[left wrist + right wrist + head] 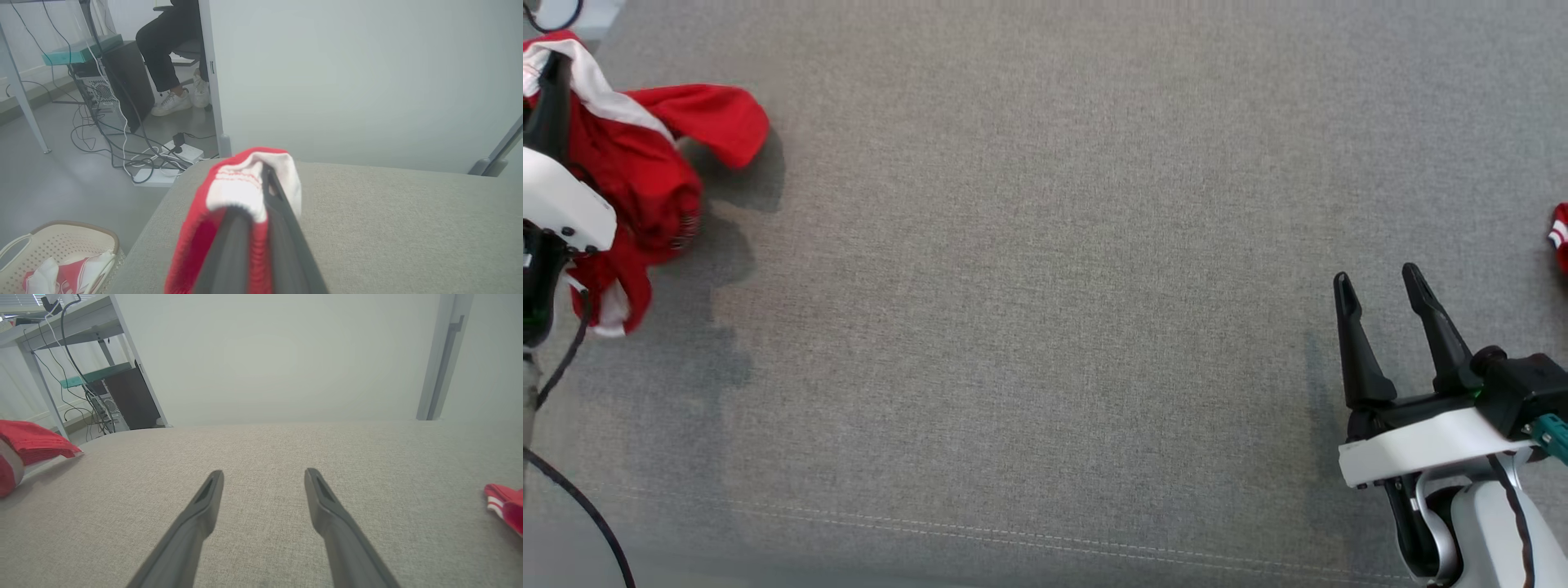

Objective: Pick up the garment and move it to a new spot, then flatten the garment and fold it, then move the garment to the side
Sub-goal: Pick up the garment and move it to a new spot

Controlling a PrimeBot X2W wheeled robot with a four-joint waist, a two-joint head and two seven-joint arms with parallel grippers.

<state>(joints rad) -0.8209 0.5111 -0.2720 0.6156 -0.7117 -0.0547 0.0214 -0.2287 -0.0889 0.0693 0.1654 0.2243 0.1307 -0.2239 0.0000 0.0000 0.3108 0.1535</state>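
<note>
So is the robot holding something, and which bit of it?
Yes. The left gripper is shut on the red and white garment, pinching it at a white-trimmed edge. The right gripper is open and holds nothing.

The grey surface (1045, 286) lies bare across the middle of the frame, wide room to pass. The garment (645, 163) bunches at the upper left, a red cloth (1560, 237) pokes in at the right edge, and the right gripper (1376, 278) stands at lower right.
</note>
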